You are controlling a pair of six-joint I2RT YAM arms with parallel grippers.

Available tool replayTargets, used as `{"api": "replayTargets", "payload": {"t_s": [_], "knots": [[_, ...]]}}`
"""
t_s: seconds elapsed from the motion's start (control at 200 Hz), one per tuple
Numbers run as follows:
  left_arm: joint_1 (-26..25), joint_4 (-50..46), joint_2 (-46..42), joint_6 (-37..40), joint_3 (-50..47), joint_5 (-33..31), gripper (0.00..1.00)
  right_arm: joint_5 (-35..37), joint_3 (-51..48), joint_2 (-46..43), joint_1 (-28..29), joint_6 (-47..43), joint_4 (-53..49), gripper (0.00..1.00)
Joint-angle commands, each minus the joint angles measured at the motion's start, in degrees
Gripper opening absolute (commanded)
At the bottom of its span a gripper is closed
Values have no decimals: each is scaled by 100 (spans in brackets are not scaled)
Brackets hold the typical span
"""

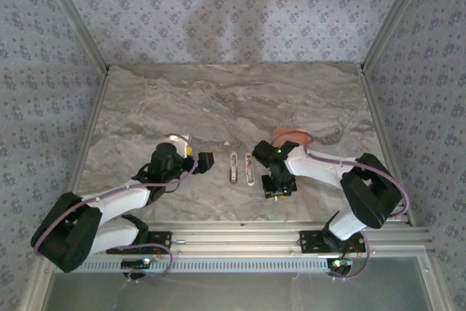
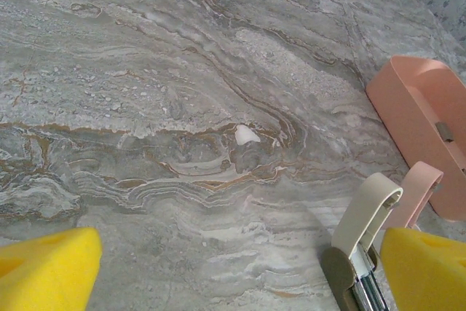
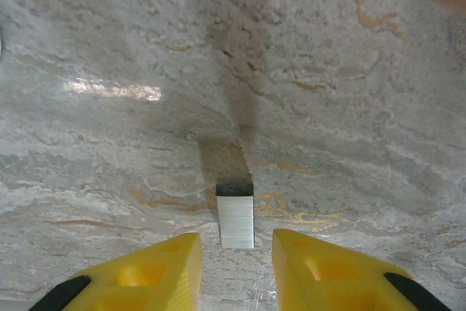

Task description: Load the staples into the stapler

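Right fingers (image 3: 156, 267) slightly apart | staples (image 3: 235, 216) lying between their tips, untouched | left fingers (image 2: 44, 267) wide apart

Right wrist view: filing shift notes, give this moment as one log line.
right gripper open | staples on table between its jaws, ungripped | left gripper open beside stapler

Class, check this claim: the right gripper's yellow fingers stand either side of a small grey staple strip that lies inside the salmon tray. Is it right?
No. The staple strip lies on the bare marble table, not inside the salmon tray, as the right wrist view shows. The yellow fingers of the right gripper do stand either side of it.
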Motion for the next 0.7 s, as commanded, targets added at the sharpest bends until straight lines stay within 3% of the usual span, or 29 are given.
{"api": "replayTargets", "payload": {"t_s": [0.0,0.695], "knots": [[-37,-65,-153,98,-80,-35,98,-35,141,102,-29,-69,-80,30],[-44,-65,-105,124,-45,-61,98,239,270,465,-84,-309,93,25]]}}
